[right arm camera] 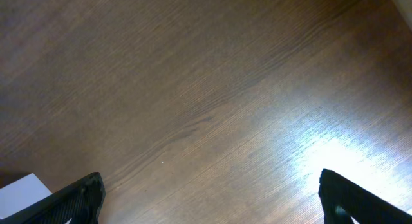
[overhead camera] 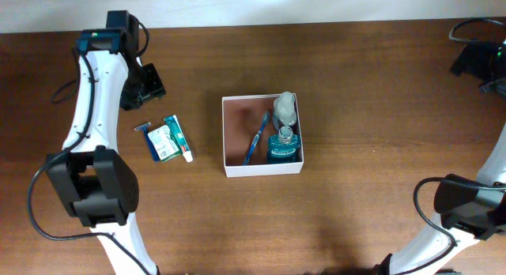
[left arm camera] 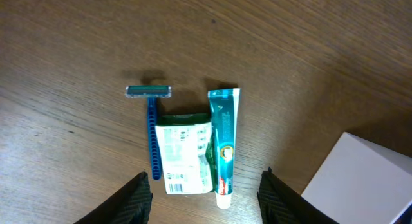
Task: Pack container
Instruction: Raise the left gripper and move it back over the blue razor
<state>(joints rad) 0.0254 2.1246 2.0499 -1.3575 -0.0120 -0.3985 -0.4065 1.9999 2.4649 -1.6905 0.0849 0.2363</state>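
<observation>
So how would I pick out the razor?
Start at the white box mid-table; three small things lie to its left. The razor is farthest from the box, beside a green packet and a toothpaste tube: the only one with a thin blue handle and crosswise head.

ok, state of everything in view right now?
container: open, part filled.
toothbrush: lying in container.
blue bottle: in container, capped.
clear bottle: in container, capped.
razor: on table, outside.
packet: on table, outside.
toothpaste: capped, on table, outside.
left gripper: open, empty.
right gripper: open, empty.
</observation>
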